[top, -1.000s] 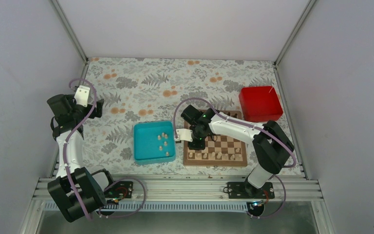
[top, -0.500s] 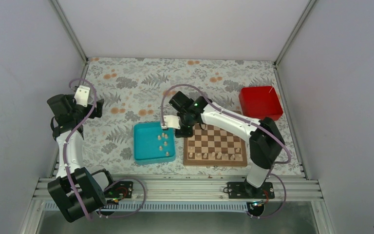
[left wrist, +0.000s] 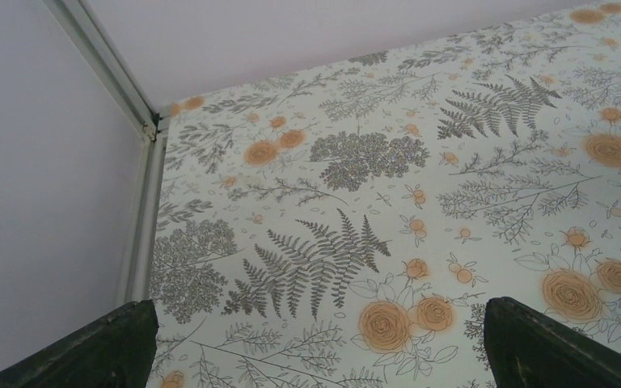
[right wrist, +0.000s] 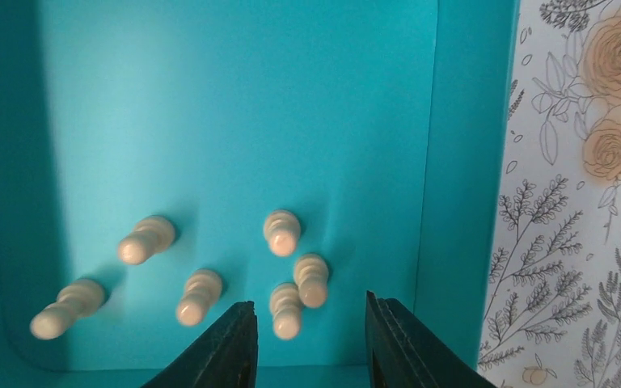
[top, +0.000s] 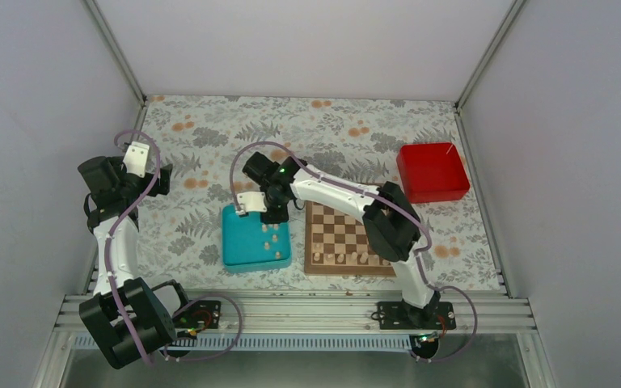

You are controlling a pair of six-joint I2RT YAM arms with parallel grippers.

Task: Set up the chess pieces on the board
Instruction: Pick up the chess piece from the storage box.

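Teal tray (right wrist: 453,162) holds six pale chess pieces (right wrist: 282,233), bunched in the lower half of the right wrist view. Above them the right gripper (right wrist: 309,311) hangs with jaws apart, gripping nothing. Likely step: grab the next piece. Best to pick one with free space either side, centre on it, drop straight and close gently so neighbours aren't knocked. In the top view the board (top: 356,230) sits just right of the tray, with at least three pale pieces along its lower edge and the arm hiding more. Far left, the left gripper (left wrist: 321,311) is spread wide and empty over the floral cloth (left wrist: 372,162). One tray, one board, one red box (top: 432,171).
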